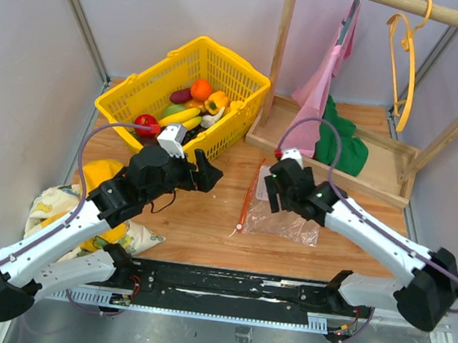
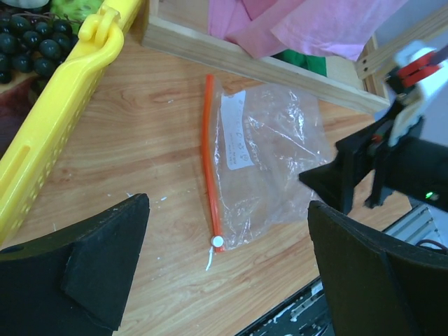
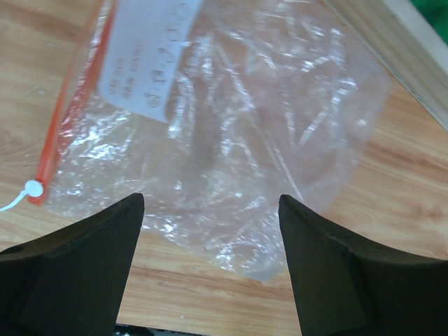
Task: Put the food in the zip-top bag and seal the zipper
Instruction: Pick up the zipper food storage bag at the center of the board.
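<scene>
The zip-top bag [image 1: 286, 214] lies flat and empty on the wooden table, its white label [image 3: 147, 63] facing up. The red zipper [image 1: 248, 196] runs along its left edge, with a white slider [image 2: 217, 241] at the near end. The food [image 1: 191, 106] sits in the yellow basket: a red apple [image 1: 145, 122], an orange [image 1: 201, 88], a pepper [image 1: 216, 102], bananas [image 1: 181, 117] and dark grapes [image 2: 31, 38]. My left gripper [image 1: 200, 168] hangs open between basket and bag, holding nothing. My right gripper [image 1: 275, 189] is open well above the bag's back half, also holding nothing.
The yellow basket [image 1: 139, 88] stands at the back left. A wooden rack tray [image 1: 376, 175] with pink and green cloth is behind the bag, with a yellow hanger [image 1: 406, 59] above it. A yellow-patterned cloth bundle [image 1: 86, 206] lies at the near left.
</scene>
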{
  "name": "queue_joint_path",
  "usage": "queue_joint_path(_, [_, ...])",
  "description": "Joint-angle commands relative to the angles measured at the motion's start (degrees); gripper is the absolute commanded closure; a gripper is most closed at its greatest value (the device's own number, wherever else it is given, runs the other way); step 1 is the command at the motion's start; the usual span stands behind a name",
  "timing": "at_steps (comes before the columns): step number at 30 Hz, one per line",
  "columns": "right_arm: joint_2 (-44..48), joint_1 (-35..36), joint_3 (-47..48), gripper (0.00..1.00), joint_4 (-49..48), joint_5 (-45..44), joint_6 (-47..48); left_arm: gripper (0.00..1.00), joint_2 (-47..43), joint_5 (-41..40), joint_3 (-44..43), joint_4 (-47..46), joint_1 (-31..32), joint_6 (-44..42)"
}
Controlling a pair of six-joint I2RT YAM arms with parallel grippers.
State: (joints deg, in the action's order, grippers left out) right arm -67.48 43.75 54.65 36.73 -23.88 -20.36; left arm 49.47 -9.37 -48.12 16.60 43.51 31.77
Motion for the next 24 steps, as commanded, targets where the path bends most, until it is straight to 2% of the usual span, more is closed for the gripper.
queue_joint_path(1, [-8.19,6.74,3.46,0.19,-4.67,-2.18,-3.75,0.01,-1.18,-2.04,0.34,-1.21,-0.26,0.15])
queue_joint_path(5, [-15.05,9.75,6.31,0.14,-8.39,-3.37,-4.39,0.01,-2.18,-2.54,1.21,-2.32,-0.26,0.21])
queue_joint_path(14, [-26.14,10.83,10.13,0.08,-12.43,-6.97,-7.10,0.01,-2.84,-3.07,2.25,-3.06,-0.26,0.32])
queue_joint_path(18, [-30.18,10.83,11.12,0.09,-13.64,-8.43,-7.93,0.01,-2.60,-3.10,2.52,-2.88,-0.26,0.82])
queue_joint_path(24, [-35.43,10.83,12.96,0.17,-14.22,-10.33,-8.22,0.01,-2.19,-2.58,2.75,-3.51,-0.26,1.17])
